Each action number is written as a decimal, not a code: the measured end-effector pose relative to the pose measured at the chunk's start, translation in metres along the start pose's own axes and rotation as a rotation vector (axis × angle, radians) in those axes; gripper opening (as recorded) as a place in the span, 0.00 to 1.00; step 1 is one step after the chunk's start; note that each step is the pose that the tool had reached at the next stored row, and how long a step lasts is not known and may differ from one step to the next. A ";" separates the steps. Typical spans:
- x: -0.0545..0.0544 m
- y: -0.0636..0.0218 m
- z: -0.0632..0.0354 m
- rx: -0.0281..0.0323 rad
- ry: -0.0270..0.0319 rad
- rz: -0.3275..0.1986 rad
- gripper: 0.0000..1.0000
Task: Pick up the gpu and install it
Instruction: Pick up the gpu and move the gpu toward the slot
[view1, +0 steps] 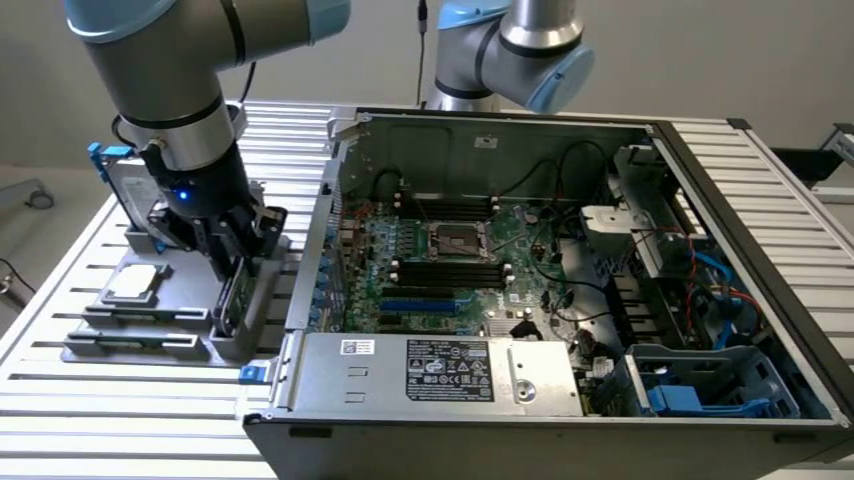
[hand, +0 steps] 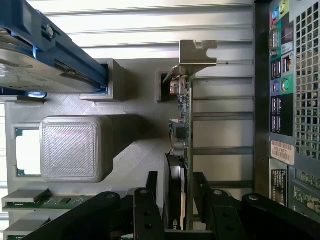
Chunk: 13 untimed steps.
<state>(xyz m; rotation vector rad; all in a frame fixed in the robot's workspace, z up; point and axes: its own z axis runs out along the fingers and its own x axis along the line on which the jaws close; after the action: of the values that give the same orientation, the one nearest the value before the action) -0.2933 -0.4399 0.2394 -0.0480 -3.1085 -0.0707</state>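
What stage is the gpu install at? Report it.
Done: nothing; the gpu stands on edge in its grey holder beside the computer case. In hand: the tool is down at the gpu. Left: lifting it out and installing it in the case.

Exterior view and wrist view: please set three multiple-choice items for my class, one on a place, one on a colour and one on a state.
1. Where is the gpu?
A. In the grey holder, at the exterior view's left of the computer case
B. On top of a power supply box
C. On the floor

2. What colour is the frame around the hard drive?
A. Red
B. Blue
C. Yellow

3. The computer case is
A. shut by a side panel
B. turned upside down
C. open, with the motherboard exposed

Answers:
1. A: the card stands on edge in the holder's slot, with the gripper down at it.
2. B: the wrist view shows blue rails along the drive.
3. C: the board and its cables lie in plain sight.
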 end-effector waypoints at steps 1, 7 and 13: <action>0.000 0.0000 0.0000 0.0001 0.0002 0.000 0.42; 0.000 0.0000 0.0000 0.0001 0.0003 0.000 0.27; 0.000 0.0000 0.0000 0.0001 0.0003 0.000 0.26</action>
<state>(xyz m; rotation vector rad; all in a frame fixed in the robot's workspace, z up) -0.2934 -0.4399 0.2394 -0.0480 -3.1082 -0.0705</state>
